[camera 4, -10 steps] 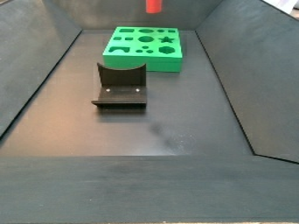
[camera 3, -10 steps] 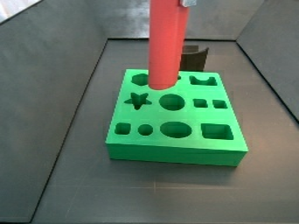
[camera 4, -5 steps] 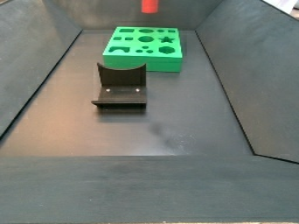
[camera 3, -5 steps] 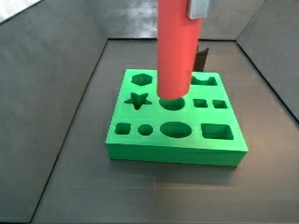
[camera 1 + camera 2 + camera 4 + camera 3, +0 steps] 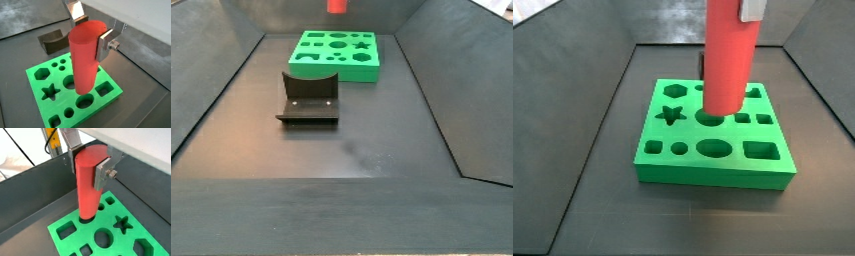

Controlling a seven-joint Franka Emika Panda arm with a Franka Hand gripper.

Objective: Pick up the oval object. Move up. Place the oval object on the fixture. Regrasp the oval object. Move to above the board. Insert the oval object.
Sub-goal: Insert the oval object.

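Gripper [image 5: 89,31] clamped on top of oval object [image 5: 85,60], peg upright, hanging above board [image 5: 40,89].

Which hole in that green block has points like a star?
The star cut-out on the green board, by the edge. Its neighbours are round, square or hexagonal. The gripper holds the red peg upright above the board.

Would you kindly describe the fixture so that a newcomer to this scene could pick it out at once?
Start at the large bright green square board with shaped cut-outs, above which the claw holds the upright smooth red oval peg. On the dark floor beside the board stands the fixture, a small dark bracket on a base plate. It alone is near-black, with a curved scooped top.
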